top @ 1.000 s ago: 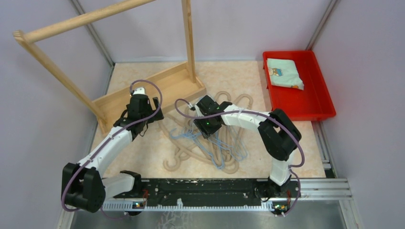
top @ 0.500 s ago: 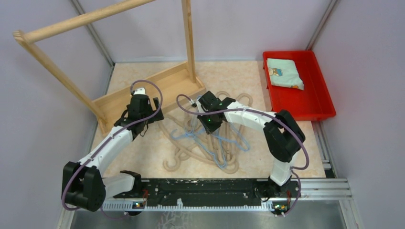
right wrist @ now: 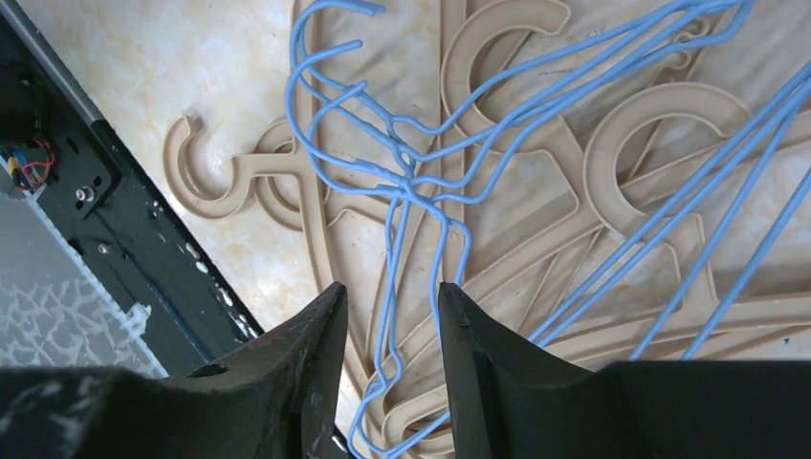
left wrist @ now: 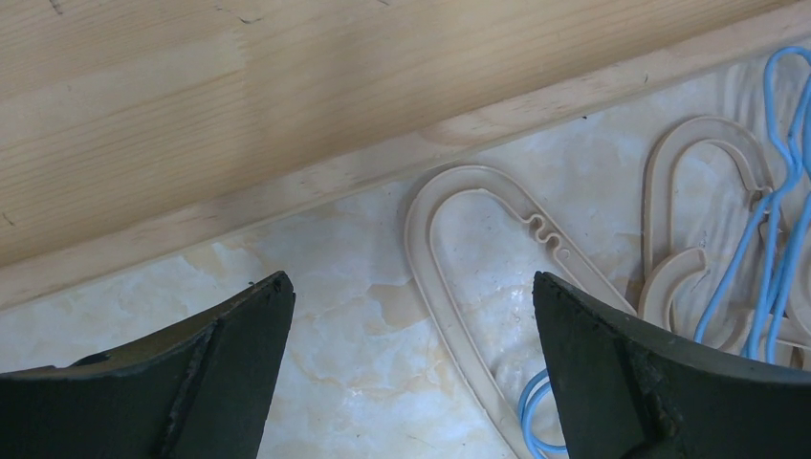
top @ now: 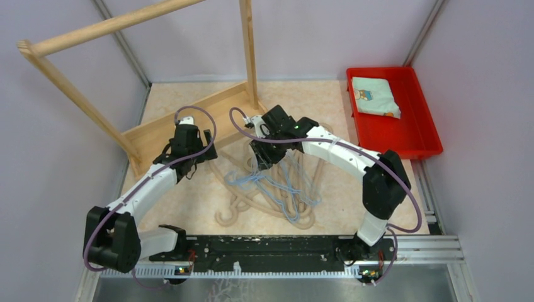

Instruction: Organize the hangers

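Top external view: the hangers lie in one tangled pile at the centre of the tabletop (top: 189,207). The blue hangers (top: 284,189) lie across the beige hangers (top: 234,211), and the pile's near edge reaches toward 6 o'clock. The rack (top: 104,28) stands at 10 o'clock, its wooden base just beside the pile. A red bin (top: 412,135) at 2 o'clock, well apart from the pile, holds a folded cloth (top: 374,97).

Left wrist view: the left gripper (left wrist: 411,287) hovers with its jaws spread as wide as they go and holds nothing. The rack's wooden base fills the field from 9 to 1 o'clock. One beige loop lies on the tabletop between the fingers (left wrist: 239,363), touching neither. More beige curves and blue wires sit at 3 o'clock.

Right wrist view: the right gripper (right wrist: 390,292) hangs over the pile with its jaws part-way apart, leaving a narrow gap. A blue wire runs from the knot of blue hooks at 12 o'clock down through that gap. The gap is wider than the wire, and no pinch on it shows. Beige arms and hooks lie beneath, one hook at 9 o'clock. The black base rail (right wrist: 96,220) crosses at 8 o'clock.
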